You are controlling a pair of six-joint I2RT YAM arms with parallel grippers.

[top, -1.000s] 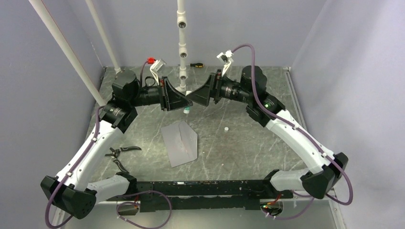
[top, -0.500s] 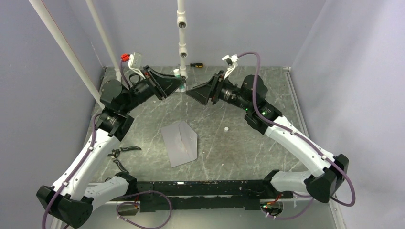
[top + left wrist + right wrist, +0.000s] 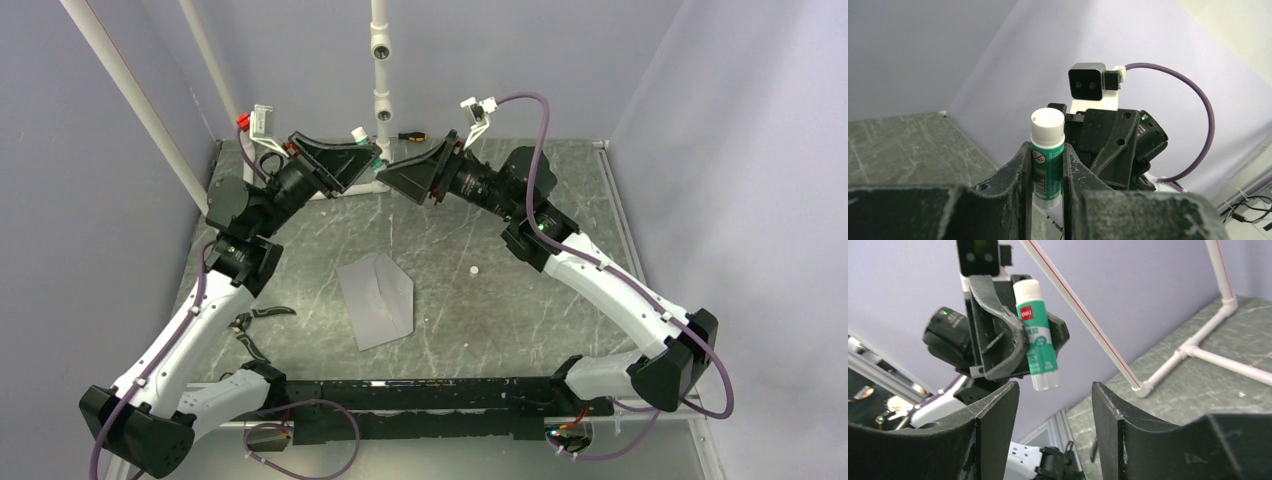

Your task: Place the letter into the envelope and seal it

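Pale lavender walls point(image 3: 520, 60) enclose a grey, marble-veined table point(image 3: 480, 320), with white pipes point(image 3: 381, 70) rising at its far edge and left side under even light.

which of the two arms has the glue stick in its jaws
The left gripper: its jaws are clamped on the green-and-white glue stick. The right gripper faces it with jaws apart and nothing held between them.

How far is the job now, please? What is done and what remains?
Done, probably: no letter lies in view, so it may already be inside the envelope. In hand: the left gripper holds a glue stick up; the right gripper faces it, open. Left: glue the envelope and seal it.
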